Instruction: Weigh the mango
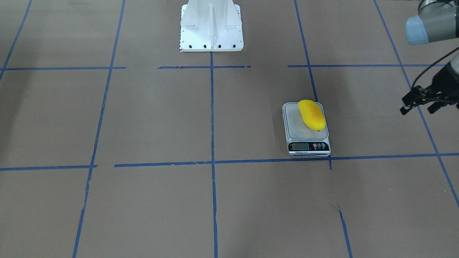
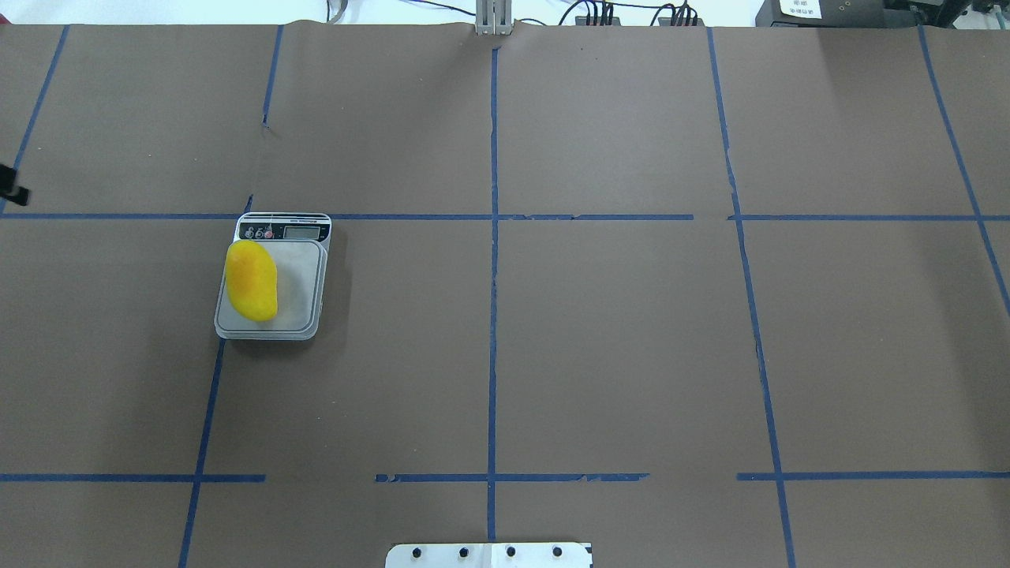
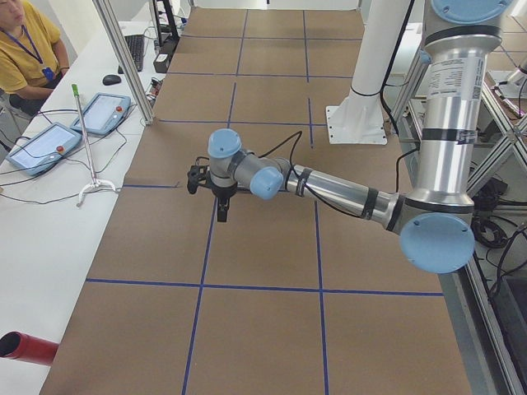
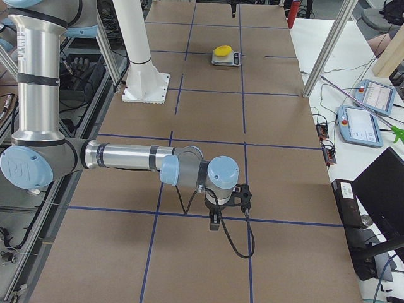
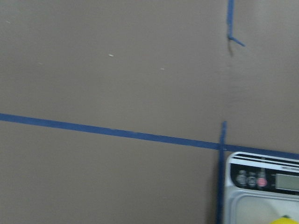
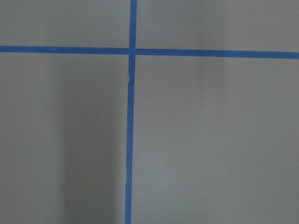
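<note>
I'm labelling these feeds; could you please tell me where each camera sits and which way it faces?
Front-facing: opposite the robot, looking down; base, left gripper.
Overhead: behind the robot, looking forward; base edge, left gripper tip.
Left: beside the robot's left, looking across; left arm.
Right: beside the robot's right, looking across; right arm, right gripper.
Left wrist: down at scale; no body.
Right wrist: down at tape; no body.
Shared: front-facing and overhead show mango on scale.

Left gripper [image 1: 419, 106] fingers apart, empty; right gripper [image 4: 215, 222] pointing down, grip state unclear
</note>
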